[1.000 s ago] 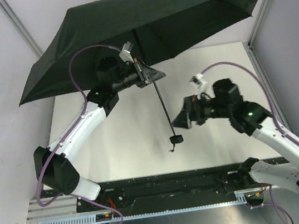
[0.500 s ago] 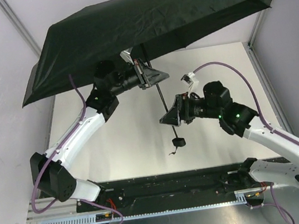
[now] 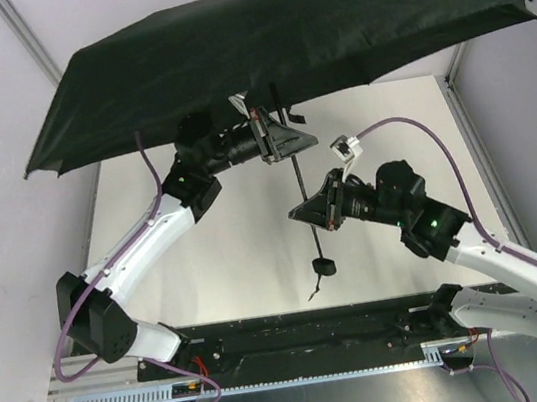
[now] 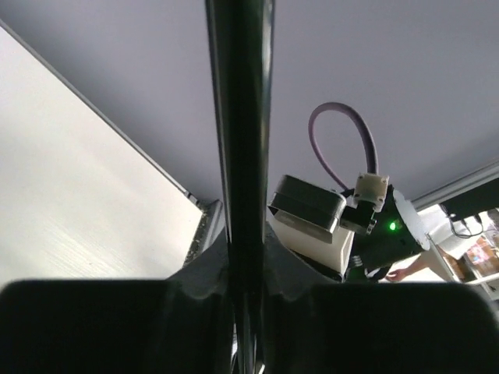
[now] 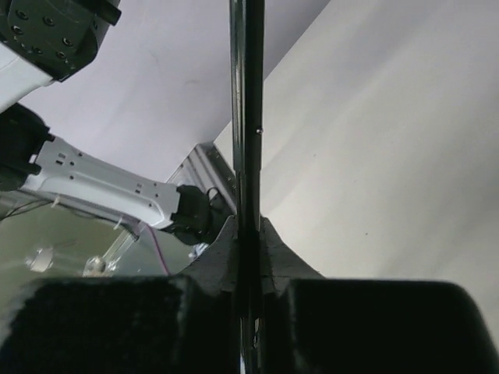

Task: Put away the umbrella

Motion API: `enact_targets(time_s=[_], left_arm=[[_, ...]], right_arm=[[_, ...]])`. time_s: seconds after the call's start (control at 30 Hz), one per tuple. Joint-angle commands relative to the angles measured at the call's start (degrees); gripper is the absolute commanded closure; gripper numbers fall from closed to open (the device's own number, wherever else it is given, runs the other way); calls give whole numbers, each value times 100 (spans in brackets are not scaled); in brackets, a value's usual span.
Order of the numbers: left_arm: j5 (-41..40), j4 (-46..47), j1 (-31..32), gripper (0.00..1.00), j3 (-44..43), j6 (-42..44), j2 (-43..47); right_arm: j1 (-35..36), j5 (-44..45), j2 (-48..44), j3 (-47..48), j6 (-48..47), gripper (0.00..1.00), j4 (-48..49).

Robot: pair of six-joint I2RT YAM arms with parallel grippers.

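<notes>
While both pairs of fingers pinch the shaft [image 5: 247, 117], your right gripper [image 3: 307, 211] just below your left gripper [image 3: 285, 142], keep the two grips in line. Above them the umbrella [image 3: 275, 38] spreads open; below, its handle [image 3: 325, 266] hangs free. Whether the right fingers sit square is hard to tell, so pull along the shaft, never across.

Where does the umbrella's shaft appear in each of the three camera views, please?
Top external: the umbrella shaft slants down from the canopy, just right of centre.
Left wrist: the shaft is a dark vertical bar through the middle.
Right wrist: the same, a vertical bar at centre.
Shared landmark: the white table, left in the left wrist view, right in the right wrist view.
</notes>
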State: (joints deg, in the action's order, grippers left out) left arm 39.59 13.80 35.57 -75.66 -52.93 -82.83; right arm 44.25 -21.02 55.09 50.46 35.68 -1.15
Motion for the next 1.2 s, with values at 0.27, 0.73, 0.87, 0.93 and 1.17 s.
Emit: enact_targets(time_s=[0.27,0.73,0.87,0.93,1.17], left_arm=[[-614,748,350,49,1052,-1120,283],[-617,750,563,97,949,-773,27],[-655,768,504,100,866,-592,112],[-641,805,468,100,846,-525,156],[-402,999,459,100,871,-437,242]], right_arm=[[879,3478,-549,-510,-699,100,927],[1052,3606,-737,-417,-732,90,171],[390,2859,-1021,-414,-528,31,-469],[-127,2210,-1175,-414,-395,19,-664],[-1943,587,-1340,-361,781,8,-317]])
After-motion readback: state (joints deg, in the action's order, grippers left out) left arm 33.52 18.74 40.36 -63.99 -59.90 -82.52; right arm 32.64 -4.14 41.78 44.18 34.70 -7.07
